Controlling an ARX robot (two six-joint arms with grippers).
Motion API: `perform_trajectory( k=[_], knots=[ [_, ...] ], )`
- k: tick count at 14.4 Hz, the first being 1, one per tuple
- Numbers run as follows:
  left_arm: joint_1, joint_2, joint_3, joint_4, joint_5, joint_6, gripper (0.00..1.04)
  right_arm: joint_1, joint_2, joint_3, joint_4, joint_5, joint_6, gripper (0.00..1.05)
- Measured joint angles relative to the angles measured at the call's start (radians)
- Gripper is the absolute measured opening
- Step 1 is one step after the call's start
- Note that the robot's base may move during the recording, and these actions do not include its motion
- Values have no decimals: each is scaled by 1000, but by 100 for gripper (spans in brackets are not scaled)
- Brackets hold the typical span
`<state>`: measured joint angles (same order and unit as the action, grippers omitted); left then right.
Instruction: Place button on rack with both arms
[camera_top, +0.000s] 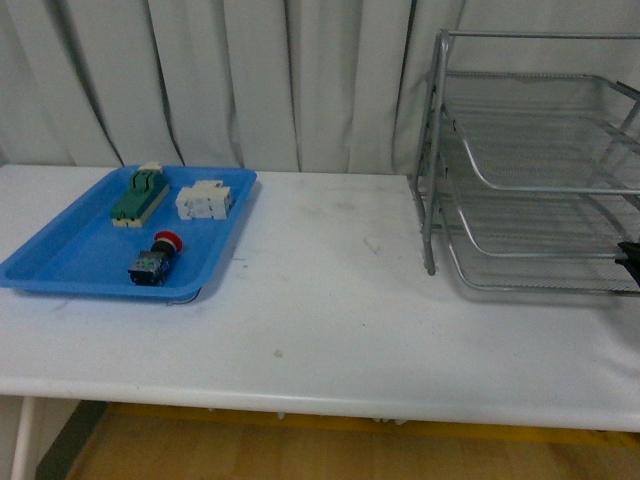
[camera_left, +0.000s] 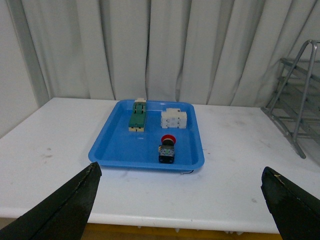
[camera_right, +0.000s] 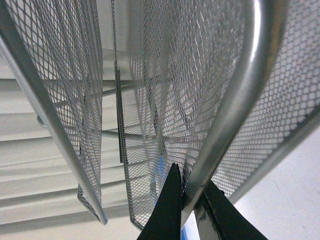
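Note:
The button (camera_top: 158, 257), red cap on a dark body, lies in the near part of a blue tray (camera_top: 60, 262) at the table's left; it also shows in the left wrist view as the button (camera_left: 167, 148). My left gripper (camera_left: 182, 187) hangs open well short of the tray, its black fingertips (camera_left: 82, 187) spread wide with nothing between them. The silver wire-mesh rack (camera_top: 540, 165) stands at the right. My right gripper (camera_right: 191, 190) is shut on a tube of the rack (camera_right: 230, 105); only a black tip of the right gripper (camera_top: 630, 256) shows at the front view's right edge.
In the blue tray (camera_left: 112, 145) also lie a green-and-cream connector strip (camera_top: 139, 194) and a white terminal block (camera_top: 204, 199). White curtains hang behind the table. The rack's frame (camera_left: 295, 100) shows at the right of the left wrist view.

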<state>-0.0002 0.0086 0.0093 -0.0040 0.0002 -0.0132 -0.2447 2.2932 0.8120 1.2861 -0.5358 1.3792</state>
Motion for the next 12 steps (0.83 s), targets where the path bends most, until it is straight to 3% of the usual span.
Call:
perform_trajectory(
  k=[6, 7, 8, 12],
  knots=[
    [0, 0, 0, 0, 0, 0, 98, -118, -119, -361, 30, -185, -98, 5],
    [0, 0, 0, 0, 0, 0, 98, -178, -136, -407, 15, -254, -197, 21],
    [0, 0, 0, 0, 0, 0, 98, -197, -155, -426, -1, -254, -219, 45],
    [0, 0, 0, 0, 0, 0, 98, -214, -300, -505, 1, -279, -226, 93]
  ],
)
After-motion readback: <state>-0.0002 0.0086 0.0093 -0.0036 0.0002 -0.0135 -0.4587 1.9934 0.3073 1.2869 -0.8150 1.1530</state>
